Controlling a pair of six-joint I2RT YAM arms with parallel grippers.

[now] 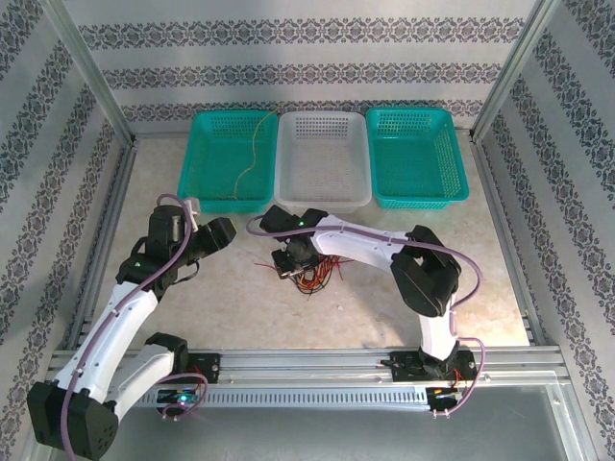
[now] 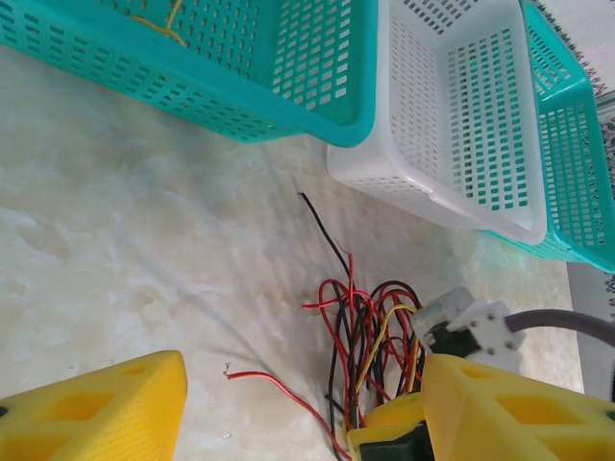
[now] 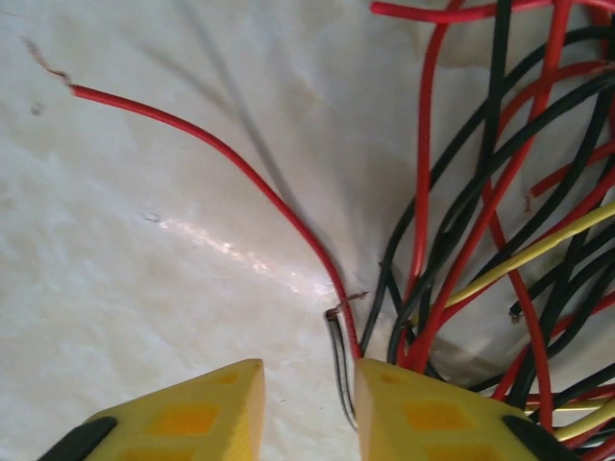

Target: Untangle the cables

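From the rail at the bottom of the overhead view, the left arm leans up the left side with its elbow bent. The left fingers are spread wide over bare bench, holding nothing and pointed toward the middle. The right arm climbs from the lower right, folds at a dark elbow and stretches its white forearm leftward to the centre of the frame, wrist tipped down. There the right fingers stand close together with a narrow gap between them. A red strand and a thin dark one run into that gap, though I cannot tell whether they are pinched. The cables, a loose heap of red, black and yellow loops, lie on the bench at the centre, just beside those fingers. One red end trails toward the upper left of the right wrist view. Along the top of the overhead view, three baskets sit side by side with rims touching. The left teal basket holds a single yellow strand. The white basket in the middle and the right teal basket show their mesh floors.
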